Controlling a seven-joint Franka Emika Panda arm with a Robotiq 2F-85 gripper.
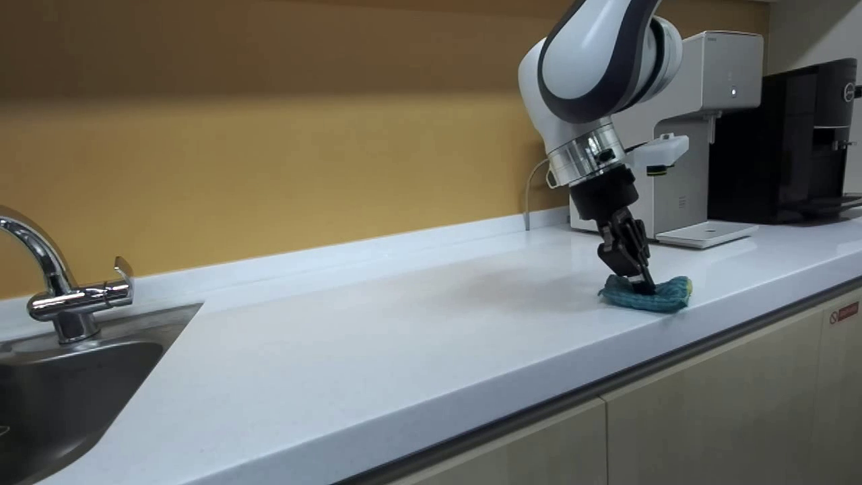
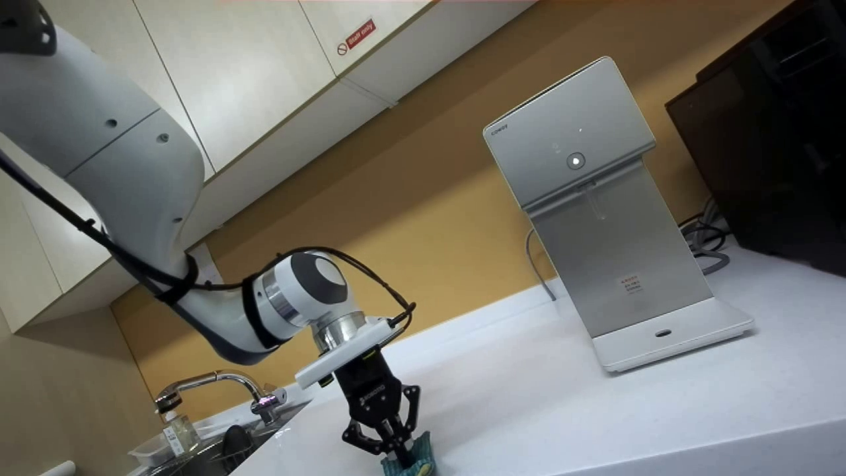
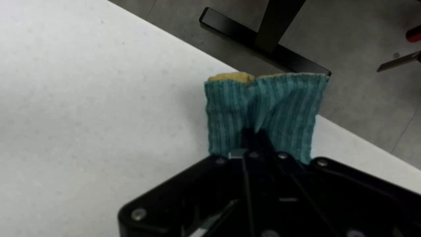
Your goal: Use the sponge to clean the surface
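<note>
The sponge is a teal-green ribbed pad with a yellowish edge. It lies flat on the surface, a long white countertop, close to its front edge. My gripper points down at a slant with its fingers shut on a pinched fold of the sponge. In an exterior view the sponge is partly cut off by the frame's bottom, below the gripper. In the wrist view the sponge bunches at the fingertips, and its far corner reaches past the edge of the surface.
A white water dispenser stands behind the gripper, with a black coffee machine beside it. A steel sink with a chrome faucet is at the far end. Beige cabinets lie below the front edge. A yellow wall runs behind.
</note>
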